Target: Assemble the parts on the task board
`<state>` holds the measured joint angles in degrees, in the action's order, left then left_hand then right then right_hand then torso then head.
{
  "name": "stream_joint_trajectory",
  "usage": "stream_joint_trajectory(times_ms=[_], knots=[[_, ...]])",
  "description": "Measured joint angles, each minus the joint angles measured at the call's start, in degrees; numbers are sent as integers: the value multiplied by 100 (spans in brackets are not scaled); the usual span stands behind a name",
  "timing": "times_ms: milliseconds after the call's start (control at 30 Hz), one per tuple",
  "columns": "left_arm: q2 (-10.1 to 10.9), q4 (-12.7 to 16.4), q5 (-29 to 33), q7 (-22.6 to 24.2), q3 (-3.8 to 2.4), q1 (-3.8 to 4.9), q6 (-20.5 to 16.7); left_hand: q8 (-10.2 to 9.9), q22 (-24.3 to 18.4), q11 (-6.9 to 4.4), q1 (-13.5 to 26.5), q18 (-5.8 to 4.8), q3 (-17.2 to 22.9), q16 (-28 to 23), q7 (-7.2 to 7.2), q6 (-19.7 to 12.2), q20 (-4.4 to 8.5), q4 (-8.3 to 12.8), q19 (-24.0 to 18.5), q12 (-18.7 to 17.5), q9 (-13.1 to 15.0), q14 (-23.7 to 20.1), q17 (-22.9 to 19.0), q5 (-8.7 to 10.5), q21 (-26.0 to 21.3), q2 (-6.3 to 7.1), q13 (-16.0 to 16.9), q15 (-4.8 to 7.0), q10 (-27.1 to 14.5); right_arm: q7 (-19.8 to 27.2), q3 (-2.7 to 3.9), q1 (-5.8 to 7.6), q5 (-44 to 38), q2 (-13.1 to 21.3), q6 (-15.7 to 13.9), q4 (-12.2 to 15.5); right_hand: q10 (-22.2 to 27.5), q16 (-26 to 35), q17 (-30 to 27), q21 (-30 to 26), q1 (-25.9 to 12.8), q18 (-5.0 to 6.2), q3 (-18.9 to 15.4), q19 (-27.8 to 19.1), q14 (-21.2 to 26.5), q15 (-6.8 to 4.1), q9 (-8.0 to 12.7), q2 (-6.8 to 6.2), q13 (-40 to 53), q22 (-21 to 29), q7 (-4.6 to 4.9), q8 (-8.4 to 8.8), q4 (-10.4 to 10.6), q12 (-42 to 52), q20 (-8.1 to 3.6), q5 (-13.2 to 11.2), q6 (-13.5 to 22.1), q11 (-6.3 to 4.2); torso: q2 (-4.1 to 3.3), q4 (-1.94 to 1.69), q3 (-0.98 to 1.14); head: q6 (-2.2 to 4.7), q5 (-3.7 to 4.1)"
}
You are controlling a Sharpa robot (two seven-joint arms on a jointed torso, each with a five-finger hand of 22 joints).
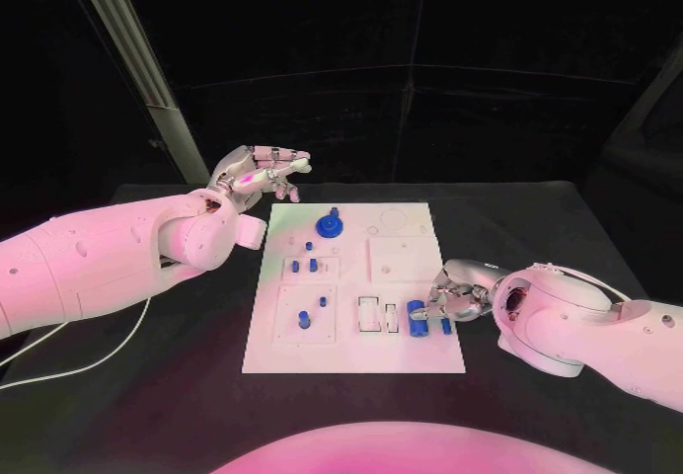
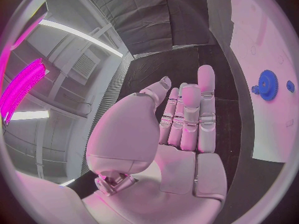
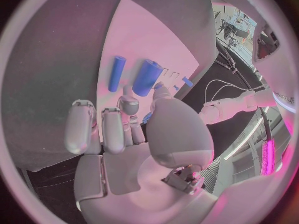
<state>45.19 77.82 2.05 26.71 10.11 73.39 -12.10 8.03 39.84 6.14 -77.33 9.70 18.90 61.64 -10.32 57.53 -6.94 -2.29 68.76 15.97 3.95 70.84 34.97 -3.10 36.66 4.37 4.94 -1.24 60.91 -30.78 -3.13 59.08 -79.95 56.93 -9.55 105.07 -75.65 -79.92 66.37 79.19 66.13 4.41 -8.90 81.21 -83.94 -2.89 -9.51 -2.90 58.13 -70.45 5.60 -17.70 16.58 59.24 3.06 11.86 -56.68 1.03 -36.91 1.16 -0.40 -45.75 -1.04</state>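
Note:
The white task board lies in the middle of the black table. A blue gear stands near its far edge, and several small blue parts sit in its left half. A thick blue cylinder and a thin one lie at the board's right edge. My right hand hovers just over them, its fingers curled, and holds nothing. My left hand is raised beyond the board's far left corner, fingers extended, holding nothing.
A white cable trails over the table on the left. A pale slanted post stands behind the left hand. Black table surface surrounds the board on all sides.

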Motion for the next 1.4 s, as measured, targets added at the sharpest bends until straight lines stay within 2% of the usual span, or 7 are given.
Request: stream_joint_trajectory(times_ms=[200, 467, 633, 833, 1033, 1167, 1400], knots=[[5, -1, 0, -3, 2, 0, 4, 0, 0, 0, 0, 0, 0, 0, 0, 0, 0, 0, 0, 0, 0, 0, 0, 0, 0, 0, 0, 0, 0, -83, 16, -62, -81, -143, 99, -28, 0, -28, 36, 22, 86, 0, -25, 0, 0, 0, -67, 68, 32, -17, -5, -91, -22, 0, 0, 4, 1, 0, -4, 3, 0, -9, -5], [9, -3, 0, -6, 4, 0, 9, 0, 1, 0, 0, 0, 0, 0, 0, 0, 0, 0, 0, 0, 0, 0, 0, 0, 0, 0, 0, 0, 0, -137, 32, -78, -219, -295, 118, -73, 0, -36, 63, 46, 425, 1, -94, 14, 0, 0, -149, 127, 191, -53, -12, -187, -65, 37, -15, 201, 73, 0, -9, 3, 2, -21, -16], [13, -1, 0, -9, 6, 0, 11, 0, 2, 0, 0, 0, 0, 0, 0, 0, 0, 0, 0, 0, 0, 0, 0, 0, 0, 0, 1, 0, 0, -141, 38, -81, -306, -357, 140, -76, 0, -62, 120, 75, 869, 1, -64, 20, 0, 0, -198, 97, 303, -98, 10, -260, -367, 66, -21, 352, 96, 0, -9, 3, -1, -33, -24], [24, 3, 0, -11, 6, 0, 13, 0, -1, 0, 0, 0, 0, 0, 0, 0, 0, 0, 0, 0, 0, 0, 0, 0, 0, 0, 1, 0, 0, -144, 37, -89, -384, -325, 72, -28, -64, -94, 166, 86, 1112, 1, -22, 40, 2, -44, -253, 264, 487, -118, -51, -325, -453, 212, -41, 639, 46, -21, -2, 3, -1, -36, -32], [32, 5, 0, -13, 6, 0, 15, 0, -4, 0, 0, 0, 0, 0, 0, 0, 0, 0, 0, 0, 0, 0, 0, 0, 0, 0, 1, 0, 0, -123, -1, -131, -334, -162, -262, 137, -125, -128, 228, 113, 1078, 2, 53, 61, -1, -83, -253, 357, 624, -174, -76, -356, -426, 282, -61, 1092, 11, -42, 3, 3, -1, -19, -40], [33, 9, 0, -14, 6, 0, 16, 0, -4, 0, 0, -1, 0, 0, 0, 0, 0, 0, 0, 0, 0, 0, 0, 0, 0, 0, 1, 0, 0, -58, 2, -133, -180, -97, -580, 269, -199, -128, 265, 113, 993, 2, -59, 81, -1, -84, -253, 413, 661, -198, -76, -376, -296, 282, -82, 1208, 10, -112, 3, 3, -3, -4, -28], [39, 19, 0, -15, 6, 0, 18, 0, -3, 0, 0, -1, 0, 0, 0, 0, 0, 0, 0, 0, 0, 0, 0, 0, 0, 0, 1, 0, 0, 77, 6, -128, 151, -109, -977, 354, -267, -161, 315, 155, 782, 1, -173, 81, 0, -83, -345, 390, 695, -236, -130, -422, -154, 304, -82, 1429, -83, -142, 0, -8, -4, 5, -32]])
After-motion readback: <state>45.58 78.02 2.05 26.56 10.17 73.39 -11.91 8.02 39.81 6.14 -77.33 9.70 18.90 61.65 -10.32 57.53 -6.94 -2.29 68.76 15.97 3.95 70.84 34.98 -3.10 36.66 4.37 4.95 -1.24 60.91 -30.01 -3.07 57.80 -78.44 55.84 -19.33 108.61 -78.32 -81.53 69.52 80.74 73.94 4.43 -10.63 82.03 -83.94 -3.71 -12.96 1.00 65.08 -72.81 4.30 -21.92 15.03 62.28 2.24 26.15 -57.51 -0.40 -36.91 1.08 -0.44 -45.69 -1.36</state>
